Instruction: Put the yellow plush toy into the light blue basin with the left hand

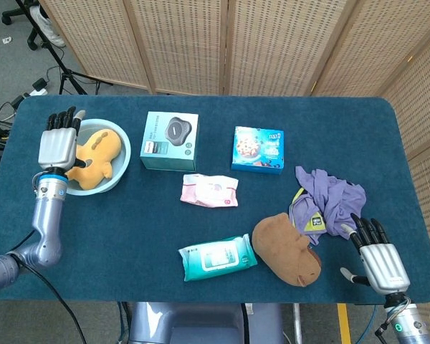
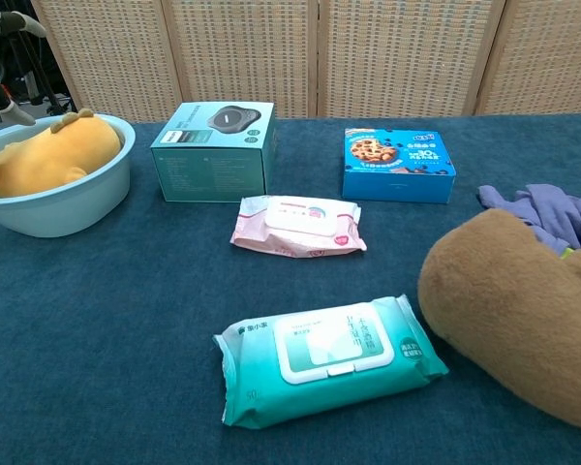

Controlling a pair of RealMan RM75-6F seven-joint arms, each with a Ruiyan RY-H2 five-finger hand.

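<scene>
One yellow plush toy (image 1: 95, 159) lies inside the light blue basin (image 1: 120, 169), resting against its wall. Left hand (image 1: 57, 143) hovers at the basin's left rim, fingers spread, holding nothing. Teal box (image 1: 170, 140) stands just right of the basin. Right hand (image 1: 378, 259), well apart from the basin, is empty with fingers extended.
</scene>
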